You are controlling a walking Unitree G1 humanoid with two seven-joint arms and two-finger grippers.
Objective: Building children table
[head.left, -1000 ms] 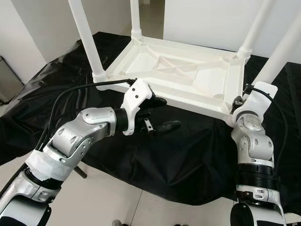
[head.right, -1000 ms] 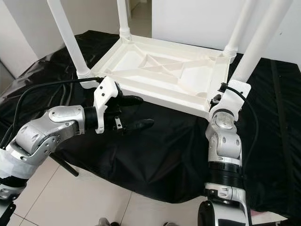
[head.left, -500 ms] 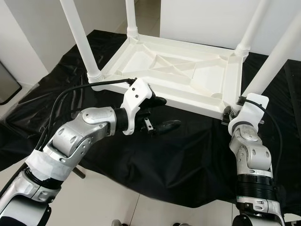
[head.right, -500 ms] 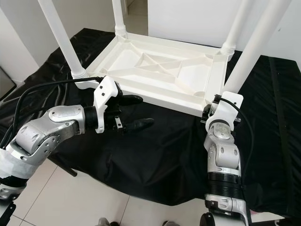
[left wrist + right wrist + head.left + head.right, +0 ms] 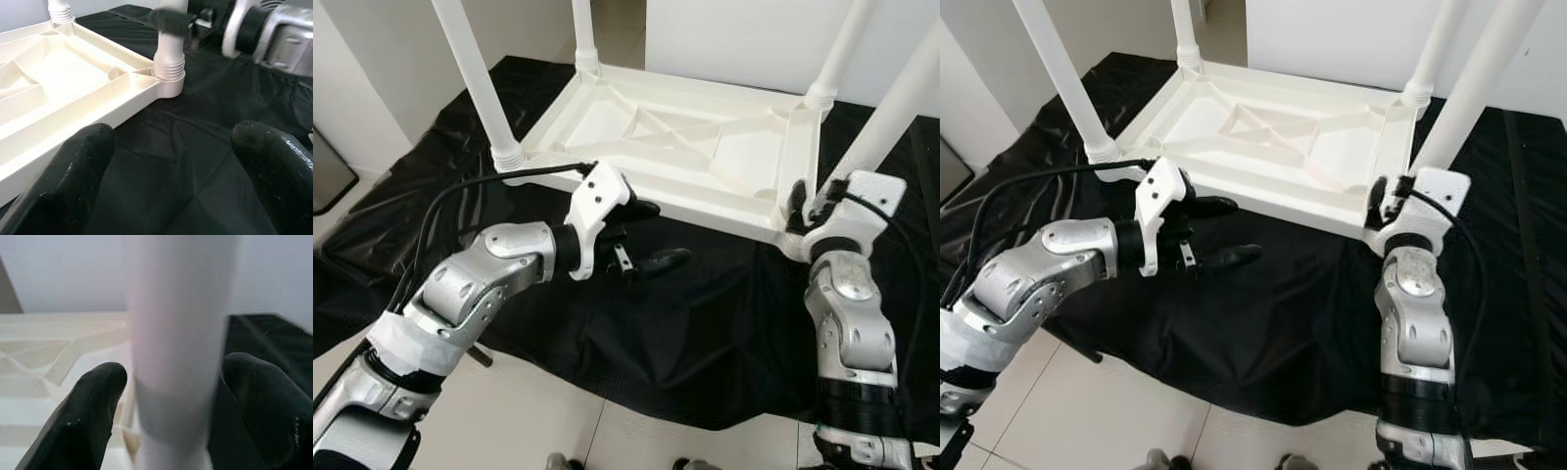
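The white plastic children's table (image 5: 705,201) lies upside down on a black cloth (image 5: 705,323). Its legs stand upward, among them the near left leg (image 5: 475,78) and the near right leg (image 5: 901,98). My left gripper (image 5: 664,233) hovers open over the cloth, just before the tabletop's front edge, with nothing between its fingers (image 5: 78,176). My right gripper (image 5: 176,377) is open at the base of the near right leg (image 5: 178,308), one black finger (image 5: 98,396) on each side of it. In the left eye view a right finger (image 5: 796,201) shows beside that leg's socket.
The black cloth covers a low surface, and its front edge drops to a pale tiled floor (image 5: 538,411). A black cable (image 5: 480,186) loops along my left arm. White walls and a doorway lie behind the table.
My right wrist has risen slightly at the near right leg, and a finger now shows beside the leg's base. The left arm holds still. The camera has shifted a little.
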